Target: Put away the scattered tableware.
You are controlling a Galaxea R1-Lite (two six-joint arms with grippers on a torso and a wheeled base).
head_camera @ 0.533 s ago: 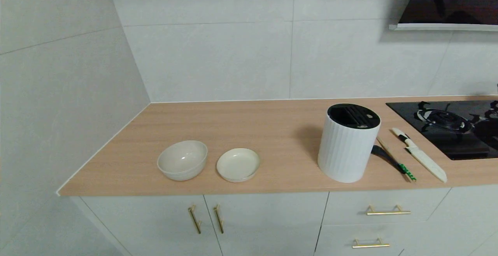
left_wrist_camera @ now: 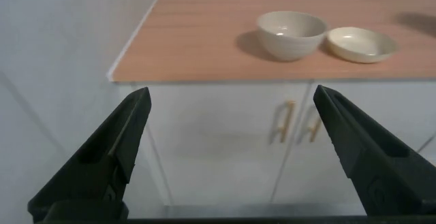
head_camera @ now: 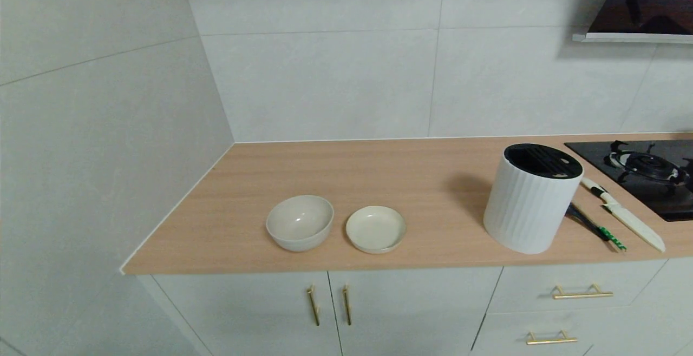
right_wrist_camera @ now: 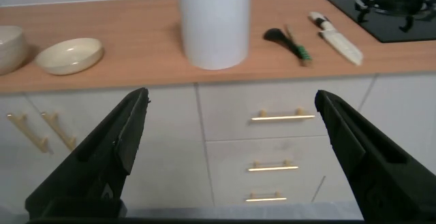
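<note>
On the wooden counter (head_camera: 346, 177) a cream bowl (head_camera: 299, 229) stands beside a shallow cream dish (head_camera: 376, 229). To their right is a white ribbed utensil holder (head_camera: 533, 198) with a black slotted top. Past it lie a black spoon, green-patterned chopsticks and a white-handled knife (head_camera: 622, 213). My left gripper (left_wrist_camera: 231, 149) is open, held low in front of the cabinets, below the bowl (left_wrist_camera: 291, 33) and dish (left_wrist_camera: 362, 43). My right gripper (right_wrist_camera: 231, 149) is open too, low before the drawers under the holder (right_wrist_camera: 213, 21), spoon (right_wrist_camera: 286, 41) and knife (right_wrist_camera: 336, 39).
A black gas stove (head_camera: 644, 175) is set into the counter at the far right, under a range hood (head_camera: 639, 4). Tiled walls close the back and left. Below are cabinet doors (head_camera: 330, 304) and drawers (head_camera: 582, 291) with gold handles.
The whole head picture has slid to the right, so the camera has moved. The tableware keeps its places on the counter.
</note>
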